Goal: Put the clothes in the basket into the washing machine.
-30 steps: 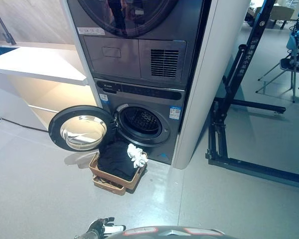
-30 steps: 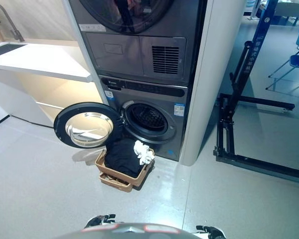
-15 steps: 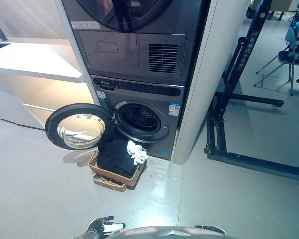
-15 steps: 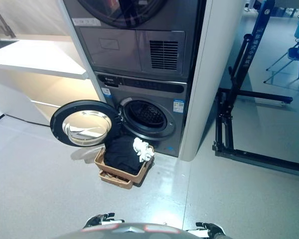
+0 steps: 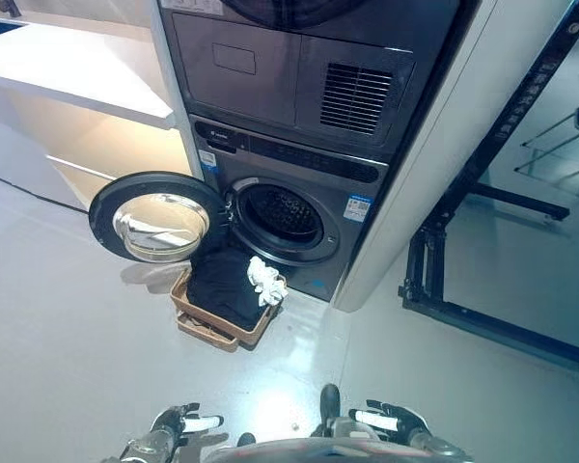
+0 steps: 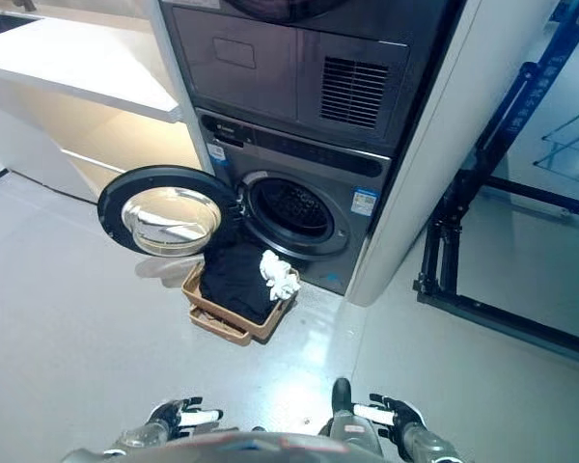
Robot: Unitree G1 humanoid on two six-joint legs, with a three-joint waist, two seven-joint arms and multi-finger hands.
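Note:
A brown wicker basket (image 5: 199, 325) stands on the floor in front of the washing machine (image 5: 299, 183). It holds a black garment (image 5: 222, 287) and a white cloth (image 5: 265, 280) at its right end. The machine's round door (image 5: 154, 218) hangs open to the left and the drum opening (image 5: 282, 216) shows dark and bare. My left hand (image 5: 174, 430) and my right hand (image 5: 381, 422) show at the bottom edge, far from the basket, both empty with relaxed fingers.
A second machine (image 5: 299, 68) is stacked above the washer. A white counter (image 5: 68, 72) runs along the left. A white panel (image 5: 444, 154) flanks the machines on the right, and a black metal frame (image 5: 482, 231) stands beyond it.
The camera has tilted down and shifted, so the whole scene moved. Both my hands have come further into view at the bottom. The basket and clothes have not moved.

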